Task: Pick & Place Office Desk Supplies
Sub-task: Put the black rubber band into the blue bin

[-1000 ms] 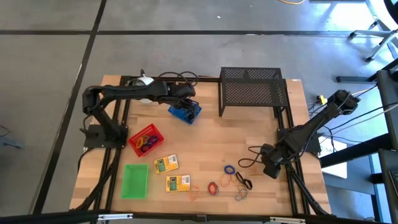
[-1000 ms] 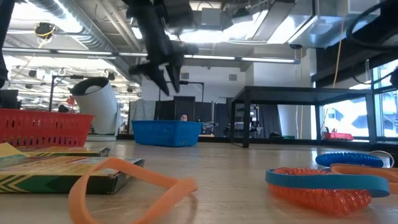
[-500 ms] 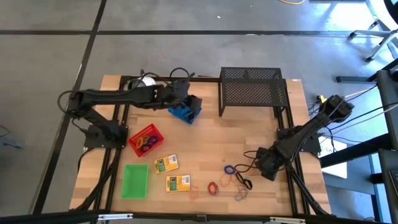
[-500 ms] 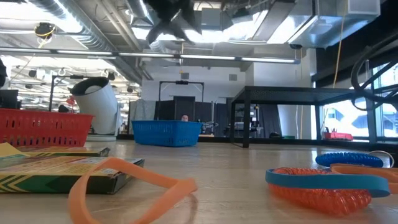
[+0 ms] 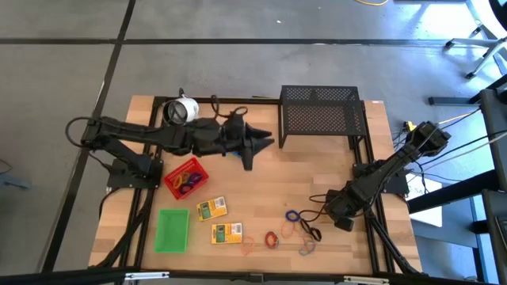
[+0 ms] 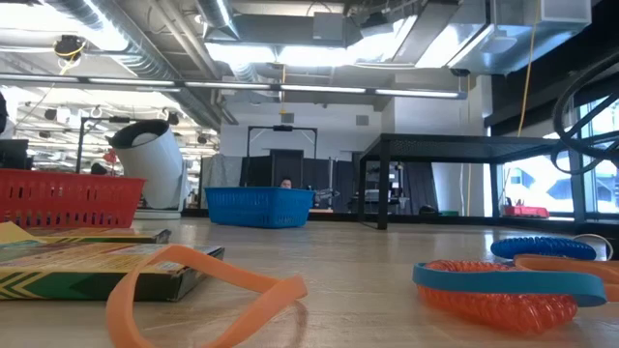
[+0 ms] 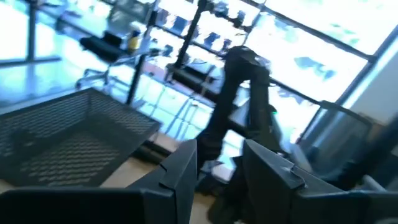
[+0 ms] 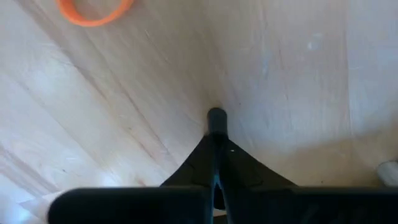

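At the near left lay the green tray [image 5: 173,229]. Beyond it sat the red tray [image 5: 176,188] with a few loops inside, and just right of these the two yellow-green boxes [image 5: 211,208]. The trays were probably light, stiff plastic, best taken by one wall; the boxes looked light and would suit a grip across their narrow sides.

The left gripper [image 5: 260,152] hung over the far middle of the table, its fingers apart and empty. The blue tray [image 6: 259,206] stood beneath that arm.

Near right, the scattered loops [image 5: 293,215] lay flat on the wood. They were likely very light, soft and springy, so pinching one strand of the rim seemed best.

The right gripper [image 5: 339,214] sat low beside them, its fingers together. Whether they pinched a black loop [image 5: 314,234] could not be told.
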You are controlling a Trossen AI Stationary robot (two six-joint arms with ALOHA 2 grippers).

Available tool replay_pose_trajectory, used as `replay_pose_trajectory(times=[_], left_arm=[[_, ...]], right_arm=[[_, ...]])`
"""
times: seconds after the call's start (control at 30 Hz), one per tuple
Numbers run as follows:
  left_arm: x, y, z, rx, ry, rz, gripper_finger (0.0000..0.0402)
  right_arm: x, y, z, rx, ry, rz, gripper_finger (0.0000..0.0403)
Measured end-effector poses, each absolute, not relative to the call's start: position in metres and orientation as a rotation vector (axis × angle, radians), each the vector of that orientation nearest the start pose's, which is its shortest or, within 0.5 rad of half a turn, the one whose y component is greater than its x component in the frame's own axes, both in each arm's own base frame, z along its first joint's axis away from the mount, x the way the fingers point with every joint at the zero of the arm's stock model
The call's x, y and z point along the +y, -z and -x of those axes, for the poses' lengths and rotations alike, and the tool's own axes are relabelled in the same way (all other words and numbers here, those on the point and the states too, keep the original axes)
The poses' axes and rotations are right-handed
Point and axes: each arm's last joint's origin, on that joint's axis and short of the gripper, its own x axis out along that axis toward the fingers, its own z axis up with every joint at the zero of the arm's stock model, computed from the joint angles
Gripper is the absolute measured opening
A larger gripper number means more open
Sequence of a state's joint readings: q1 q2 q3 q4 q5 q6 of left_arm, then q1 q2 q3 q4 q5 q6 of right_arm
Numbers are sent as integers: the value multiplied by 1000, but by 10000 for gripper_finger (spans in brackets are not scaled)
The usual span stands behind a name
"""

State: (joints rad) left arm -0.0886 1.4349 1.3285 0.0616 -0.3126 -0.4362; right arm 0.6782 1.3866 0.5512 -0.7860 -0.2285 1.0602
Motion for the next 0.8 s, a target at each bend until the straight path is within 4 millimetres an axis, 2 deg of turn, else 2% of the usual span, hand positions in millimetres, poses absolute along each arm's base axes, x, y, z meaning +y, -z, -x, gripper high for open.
replay_pose_trajectory(times=[0.1, 0.2, 0.33, 0.53, 0.8], left_arm=[[-34, -396, -328, -15, -189, 424, 125], [-45, -393, -326, 26, -171, 405, 127], [-53, -379, -323, 147, -256, 378, 139], [-58, -360, -314, 314, -365, 405, 171], [-55, -337, -300, 557, -453, 449, 199]], right_arm=[[113, -130, -138, 1729, 184, -384, 17], [110, -138, -153, 1580, 200, -348, 10], [105, -151, -170, 1464, 231, -328, 6], [102, -193, -206, 1262, 197, -274, 8], [93, -255, -242, 1034, 139, -154, 8]])
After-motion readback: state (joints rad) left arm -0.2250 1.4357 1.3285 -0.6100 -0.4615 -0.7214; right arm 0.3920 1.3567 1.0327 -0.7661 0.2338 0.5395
